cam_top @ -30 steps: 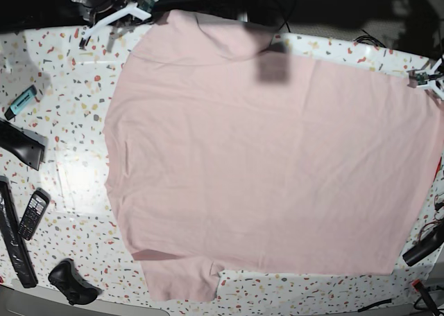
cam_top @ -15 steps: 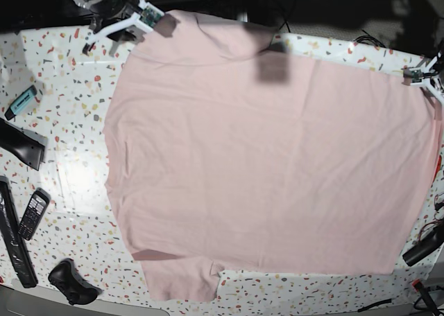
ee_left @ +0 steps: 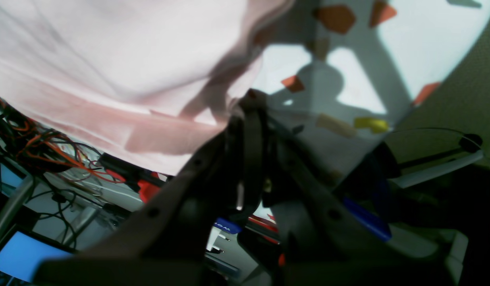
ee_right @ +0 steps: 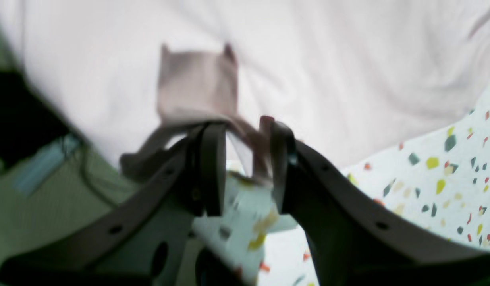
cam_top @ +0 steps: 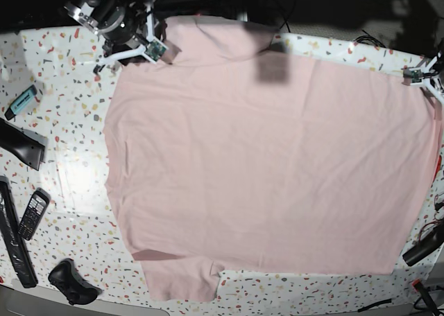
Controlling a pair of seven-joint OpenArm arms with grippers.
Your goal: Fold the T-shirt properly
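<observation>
The pale pink T-shirt (cam_top: 270, 170) lies spread flat, plain side up, over most of the speckled table (cam_top: 69, 170). At its far left corner my right gripper (cam_top: 163, 50) stands over the cloth. In the right wrist view this gripper (ee_right: 245, 131) is open, with a raised edge of the T-shirt (ee_right: 328, 59) lying between its fingers. My left gripper (cam_top: 418, 75) sits at the far right corner. Seen from the left wrist, it (ee_left: 249, 103) is shut, with the T-shirt's (ee_left: 110, 59) hem drawn up to its tips.
Along the table's left side lie a teal marker (cam_top: 23, 99), a black wedge (cam_top: 21, 144), a phone (cam_top: 33, 213), a long black bar (cam_top: 14, 240) and a black controller (cam_top: 69, 281). Cables and a black plug (cam_top: 424, 243) hang at the right edge.
My right gripper has come down from beyond the far left edge onto the shirt's corner, and its jaws have parted. The left gripper shifted slightly left early on and now holds still.
</observation>
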